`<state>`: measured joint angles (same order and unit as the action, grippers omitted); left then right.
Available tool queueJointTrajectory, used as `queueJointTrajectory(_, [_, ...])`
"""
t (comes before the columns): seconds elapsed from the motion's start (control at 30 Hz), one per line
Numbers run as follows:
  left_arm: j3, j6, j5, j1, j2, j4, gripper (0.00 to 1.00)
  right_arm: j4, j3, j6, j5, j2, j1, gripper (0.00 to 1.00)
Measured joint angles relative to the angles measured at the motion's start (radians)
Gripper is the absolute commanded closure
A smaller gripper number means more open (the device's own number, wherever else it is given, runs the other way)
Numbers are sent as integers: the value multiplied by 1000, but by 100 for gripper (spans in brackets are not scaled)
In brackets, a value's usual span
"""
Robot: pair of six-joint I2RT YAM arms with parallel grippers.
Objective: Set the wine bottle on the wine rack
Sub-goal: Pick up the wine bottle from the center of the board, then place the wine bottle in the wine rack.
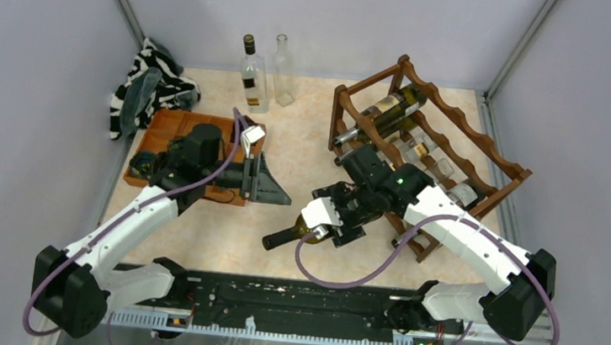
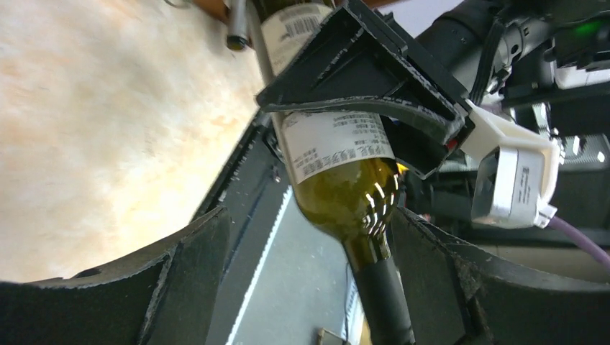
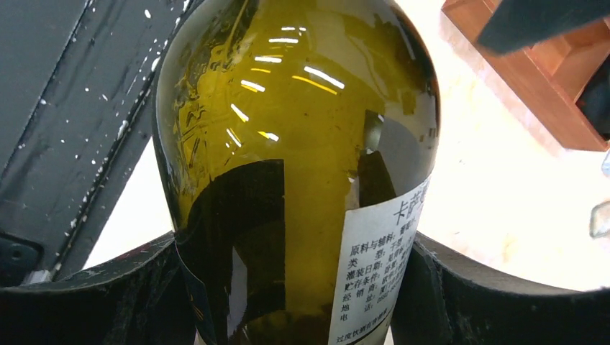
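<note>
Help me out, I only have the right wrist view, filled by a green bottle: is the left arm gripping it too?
Observer: No. The left gripper is open, apart from the wine bottle.
Operator: Which way does its neck point?
Observer: Away from the wine rack, toward the near left.
Operator: Anything on the rack?
Observer: Two dark bottles on top, clear bottles lower.
</note>
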<state>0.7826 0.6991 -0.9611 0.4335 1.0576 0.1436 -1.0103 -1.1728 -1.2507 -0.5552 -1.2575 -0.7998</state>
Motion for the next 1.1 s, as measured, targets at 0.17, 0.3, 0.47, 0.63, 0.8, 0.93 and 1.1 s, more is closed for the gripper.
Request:
queueJointTrajectory(0.17, [0,0,-12,126,64,-2,22,-3,-7,-5,118,-5,-79,100])
queueJointTrajectory(0.3, [-10,5,-24,152,98,-11,25,4,-7,8,203,-17,-88,100])
queueJointTrajectory(0.47, [-39,15,-35,159,102,-40,26,32,-7,43,293,-27,-88,100])
queueJointTrajectory(0.63, [-63,23,-45,165,106,-85,31,41,-16,78,323,-44,-88,100])
queueJointTrajectory(0.8, [-84,34,-54,172,134,-129,42,47,-52,102,325,-61,-88,100])
queueJointTrajectory(0.93, [-86,37,-70,172,151,-153,47,32,-67,106,323,-67,-88,100])
queueJointTrajectory(1.1, [-87,37,-86,173,164,-161,77,28,-67,116,331,-87,-88,100])
